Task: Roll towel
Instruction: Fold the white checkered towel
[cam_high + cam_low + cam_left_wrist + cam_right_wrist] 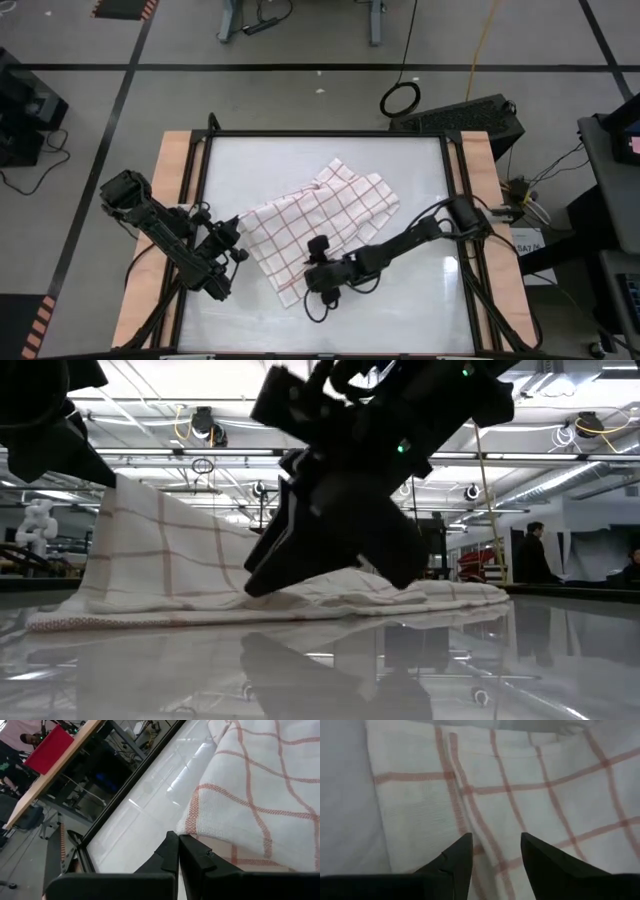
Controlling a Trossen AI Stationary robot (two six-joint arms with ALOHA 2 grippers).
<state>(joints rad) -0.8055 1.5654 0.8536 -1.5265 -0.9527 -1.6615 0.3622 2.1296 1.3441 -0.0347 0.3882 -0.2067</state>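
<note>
The white towel (320, 215) with red-brown grid lines lies rumpled in the middle of the table, slanting from the near left to the far right. Its left corner is raised, and the cloth slopes down from there (170, 550) onto the tabletop. My left gripper (232, 232) is shut at that corner (177, 840). My right gripper (312, 292) stands open low over the towel's near edge. In the right wrist view the hemmed edge (462, 795) runs out ahead of its spread fingers (492, 850). My left gripper pinches the towel's left corner (197, 832) between its two shut fingers, coming from the table's left and slanting down. The corner (115, 485) is lifted and the cloth slopes from it to the table, where the rest lies. I cannot tell whether my right gripper touches the towel.
The glossy white tabletop (400, 310) shows bare toward the near and far edges. Black frame bars and wooden strips (175, 170) run along the left and right sides. In the low view, people stand in the room behind (530, 555).
</note>
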